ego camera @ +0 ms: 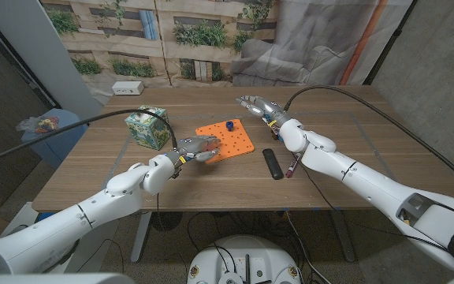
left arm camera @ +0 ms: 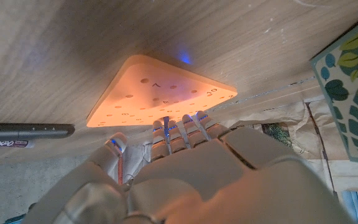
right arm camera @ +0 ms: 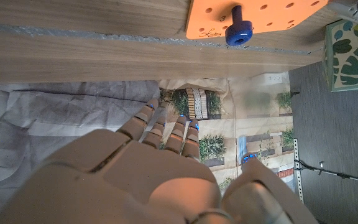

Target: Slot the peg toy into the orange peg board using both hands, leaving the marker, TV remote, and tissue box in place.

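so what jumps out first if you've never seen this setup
The orange peg board at the table's middle, with the blue peg toy standing in its far edge. The left hand moves just over the board's left side, while the right hand hovers empty beyond it.

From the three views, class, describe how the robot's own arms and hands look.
Both arms are smooth, glossy white shells with rounded joints; a black cable runs along each. The left hand and right hand are pale grey, with small blue lights near the tips of the fingers.
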Controlling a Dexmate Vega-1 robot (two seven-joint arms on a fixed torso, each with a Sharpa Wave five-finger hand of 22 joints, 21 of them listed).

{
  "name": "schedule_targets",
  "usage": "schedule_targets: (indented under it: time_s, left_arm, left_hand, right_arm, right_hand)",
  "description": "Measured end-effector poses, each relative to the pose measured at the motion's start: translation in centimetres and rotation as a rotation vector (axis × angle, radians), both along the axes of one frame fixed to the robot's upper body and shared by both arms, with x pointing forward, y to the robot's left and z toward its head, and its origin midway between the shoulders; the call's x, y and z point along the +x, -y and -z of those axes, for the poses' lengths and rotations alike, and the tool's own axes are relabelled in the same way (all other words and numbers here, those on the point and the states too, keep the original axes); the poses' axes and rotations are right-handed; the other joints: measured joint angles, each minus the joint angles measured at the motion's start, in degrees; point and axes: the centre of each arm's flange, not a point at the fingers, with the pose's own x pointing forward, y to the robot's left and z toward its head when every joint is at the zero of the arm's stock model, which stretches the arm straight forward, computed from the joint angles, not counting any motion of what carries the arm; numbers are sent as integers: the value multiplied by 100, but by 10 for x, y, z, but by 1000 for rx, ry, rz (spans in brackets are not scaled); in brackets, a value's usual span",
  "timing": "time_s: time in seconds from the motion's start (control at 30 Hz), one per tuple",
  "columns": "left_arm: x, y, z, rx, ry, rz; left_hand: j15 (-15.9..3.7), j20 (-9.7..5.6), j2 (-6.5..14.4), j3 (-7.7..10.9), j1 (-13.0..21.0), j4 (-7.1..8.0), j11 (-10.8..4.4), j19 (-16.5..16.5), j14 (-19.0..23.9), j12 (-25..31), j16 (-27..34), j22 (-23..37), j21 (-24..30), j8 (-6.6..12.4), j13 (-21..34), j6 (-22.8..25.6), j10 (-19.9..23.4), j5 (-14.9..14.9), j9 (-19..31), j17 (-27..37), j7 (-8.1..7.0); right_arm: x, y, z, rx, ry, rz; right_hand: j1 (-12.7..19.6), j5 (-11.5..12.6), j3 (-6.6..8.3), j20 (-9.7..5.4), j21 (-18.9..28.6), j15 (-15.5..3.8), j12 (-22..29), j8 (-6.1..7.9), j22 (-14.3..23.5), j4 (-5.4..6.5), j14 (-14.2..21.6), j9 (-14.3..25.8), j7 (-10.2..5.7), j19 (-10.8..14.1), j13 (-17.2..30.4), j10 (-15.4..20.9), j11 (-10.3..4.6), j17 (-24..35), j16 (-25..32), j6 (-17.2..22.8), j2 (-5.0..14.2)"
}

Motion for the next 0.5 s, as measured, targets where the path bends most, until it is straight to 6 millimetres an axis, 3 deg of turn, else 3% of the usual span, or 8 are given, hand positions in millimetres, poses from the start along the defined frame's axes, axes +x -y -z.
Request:
schedule_targets:
  time_s: [0.5]
  left_arm:
    - [-6, -8, -18, -125, 56, 21]
  left_hand:
    - [-1, -3, 0, 24, 0, -24, -32, 42, -1, 0, 0, 0, 0, 0, -1, 65, 73, 0, 0, 1, -3]
  right_arm:
    - [-4, 33, -8, 191, -25, -7]
  right_hand:
    - [0, -1, 24, 2, 0, 11, 39, 0, -14, -24, 50, -29, 31, 80, 0, 50, 92, 1, 0, 31, 0]
